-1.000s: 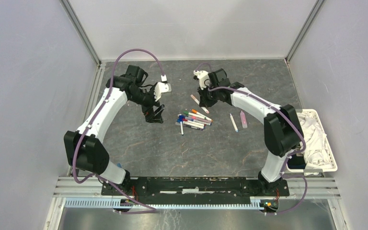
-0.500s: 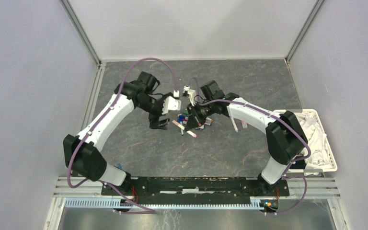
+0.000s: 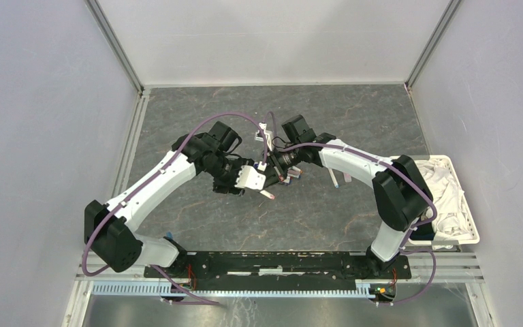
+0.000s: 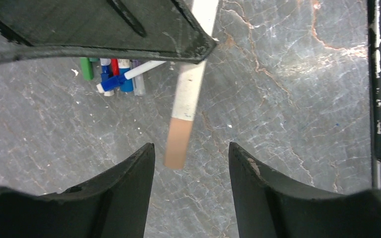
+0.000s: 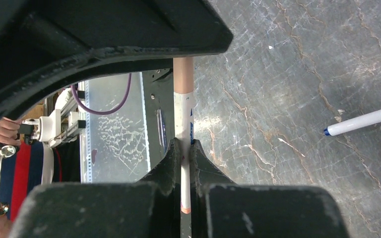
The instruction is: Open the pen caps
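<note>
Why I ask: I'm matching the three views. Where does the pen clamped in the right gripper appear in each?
Top external: the pen pokes out at picture centre, just below where the two wrists meet.
Left wrist: the pen slants down from top centre, ending between the left gripper's open fingers.
Right wrist: the pen stands vertical at centre, clamped in the right gripper.
Shared landmark: its peach cap, on the free end in all three.

Inspection finds no legible text, brand, number or sign in any view. The white pen barrel in the right wrist view bears a small blue mark along its side, too blurred to read. Any print on the heaped pens is too small to make out
</note>
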`<state>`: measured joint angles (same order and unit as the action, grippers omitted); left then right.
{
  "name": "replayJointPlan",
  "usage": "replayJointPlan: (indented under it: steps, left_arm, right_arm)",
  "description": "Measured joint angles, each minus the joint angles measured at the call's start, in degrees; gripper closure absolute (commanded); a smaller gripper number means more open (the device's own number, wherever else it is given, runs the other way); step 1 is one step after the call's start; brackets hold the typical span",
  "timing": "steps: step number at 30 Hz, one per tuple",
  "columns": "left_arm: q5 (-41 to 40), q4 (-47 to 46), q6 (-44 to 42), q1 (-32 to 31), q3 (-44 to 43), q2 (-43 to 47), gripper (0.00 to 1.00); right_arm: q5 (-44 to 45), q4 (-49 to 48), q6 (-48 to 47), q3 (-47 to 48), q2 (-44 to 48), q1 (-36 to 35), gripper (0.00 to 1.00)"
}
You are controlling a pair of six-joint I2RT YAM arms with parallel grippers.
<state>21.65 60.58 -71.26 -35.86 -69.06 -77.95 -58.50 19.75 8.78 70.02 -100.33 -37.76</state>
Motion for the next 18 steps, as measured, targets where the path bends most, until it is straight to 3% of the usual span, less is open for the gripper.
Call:
replayJointPlan:
  steps: [3,11,13,14,18]
  left_arm:
    - [-1.4,-1.5,0.0,-0.4,0.2,-0.1,0.38]
    - [-2.1,-2.1,-0.3,-1.8,0.2,-0.3,0.68]
    - [-2.1,-1.5,-0.4,-2.2,0.2,-0.3,0.88]
    - [-2.1,-1.0,-0.5,-2.3,0.2,-0.3,0.96]
    - [-2.6,0.3,-1.3,-2.9,0.4,-0.3,0.98]
  right_arm:
    - [-0.5,-0.1,0.0,0.0,0.0,-0.4,1.0]
    - [-1.0,-0.4,0.3,0.0,-0.1,-1.2,1.0]
    - [-1.0,-0.4,0.4,0.1,-0.2,-1.2,0.99]
    - [-1.0,-0.6,0.4,0.2,-0.4,-1.2,0.96]
    - [-1.9,-1.1,1.3,0.2,-0.9,-1.2,0.63]
